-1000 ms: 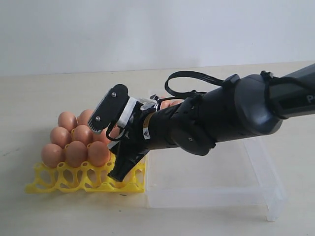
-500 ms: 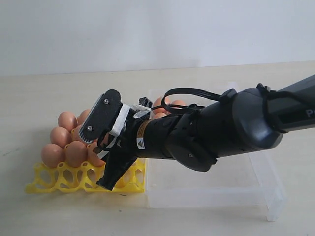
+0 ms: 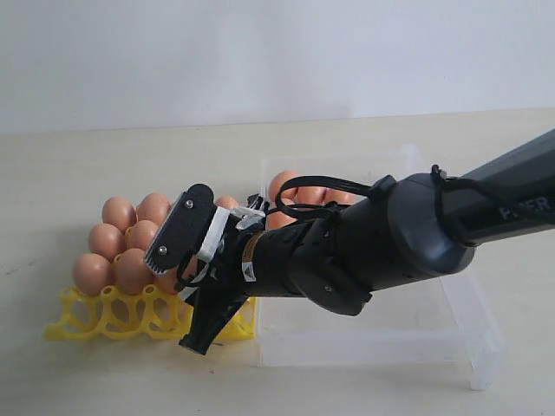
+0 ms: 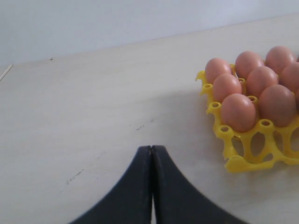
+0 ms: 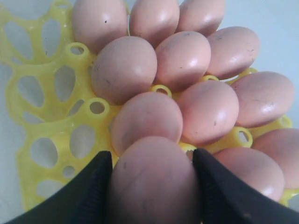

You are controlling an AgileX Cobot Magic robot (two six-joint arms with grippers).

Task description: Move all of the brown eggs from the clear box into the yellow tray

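Yellow tray [image 3: 87,314] lies flat just left of the clear box [image 3: 373,351], matte brown eggs [image 5: 182,58] packed upright in its back rows, front cups bare lattice. One more egg [image 5: 149,172] is pinched in my right gripper [image 5: 152,186] right above the tray. A few eggs lie in the box's far left corner.

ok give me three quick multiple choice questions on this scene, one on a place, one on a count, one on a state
1. The right gripper is over:
A the yellow tray
B a metal sink
C a wooden shelf

2. Its fingers hold:
A nothing
B one brown egg
C two eggs

3. The left gripper has its fingers:
A wide open
B shut on an egg
C shut, empty

Answers:
1 A, the tray's lattice lies beneath it in the right wrist view.
2 B, a single egg sits between the fingers.
3 C, the fingers meet with nothing between them.
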